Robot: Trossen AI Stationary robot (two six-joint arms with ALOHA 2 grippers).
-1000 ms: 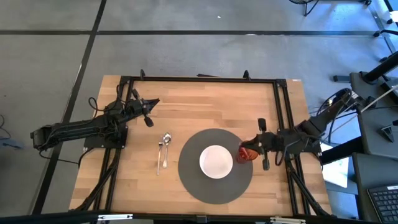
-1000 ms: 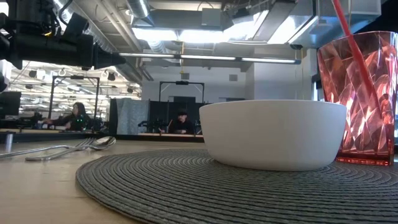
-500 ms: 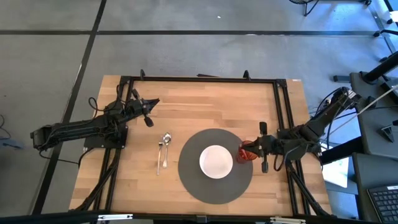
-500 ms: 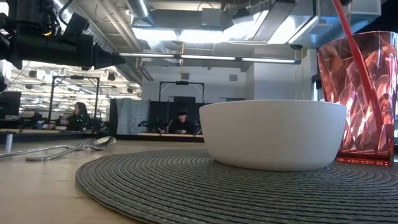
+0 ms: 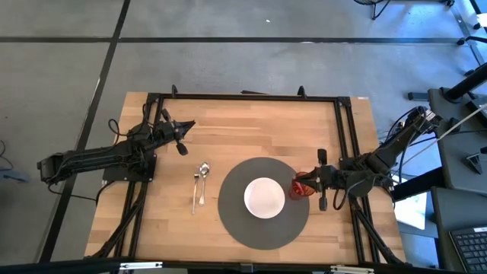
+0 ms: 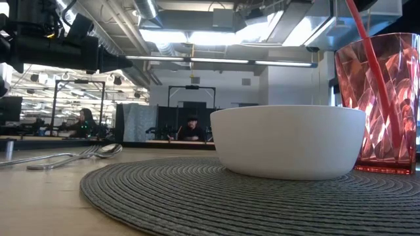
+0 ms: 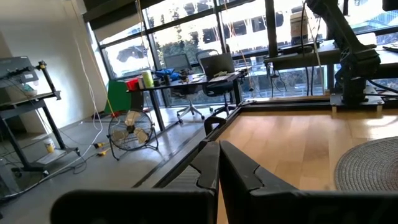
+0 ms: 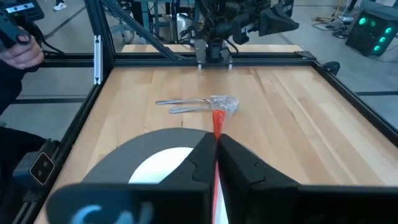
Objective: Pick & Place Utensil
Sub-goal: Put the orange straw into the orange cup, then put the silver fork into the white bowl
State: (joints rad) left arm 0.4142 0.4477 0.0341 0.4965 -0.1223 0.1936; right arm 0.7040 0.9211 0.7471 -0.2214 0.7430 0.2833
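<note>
Bare wood lies open across the upper middle of the table point(image 5: 259, 122) and along its lower-left edge. Right gripper point(image 5: 303, 185), at right centre, is clenched on a red straw point(image 8: 217, 124) standing tilted in the red faceted cup point(image 6: 377, 101) on the grey mat point(image 5: 233, 217), beside the white bowl point(image 5: 264, 197). Spoon point(image 5: 203, 181) and fork point(image 5: 195, 189) lie left of the mat. Left gripper point(image 5: 181, 135) waits upper left, fingers together.

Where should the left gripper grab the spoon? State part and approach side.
By its thin handle, midway, straight down from above. The spoon lies flat with the fork close beside it, so the left gripper likely has no room for a sideways approach.
</note>
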